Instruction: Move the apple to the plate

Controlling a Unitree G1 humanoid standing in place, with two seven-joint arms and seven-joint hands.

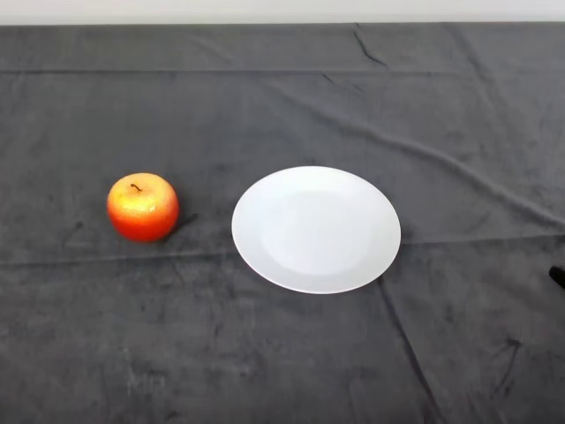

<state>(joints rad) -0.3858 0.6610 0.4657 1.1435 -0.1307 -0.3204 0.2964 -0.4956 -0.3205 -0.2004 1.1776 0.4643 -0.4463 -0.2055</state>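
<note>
A red and yellow apple [142, 207] stands upright on the dark cloth at the left of the table, its stem up. A round white plate [316, 229] lies flat at the middle of the table, to the right of the apple and apart from it. Nothing lies on the plate.
The dark grey cloth [282, 353] covers the whole table and has folds and creases running across it. The table's far edge [282, 24] meets a pale wall at the top of the view.
</note>
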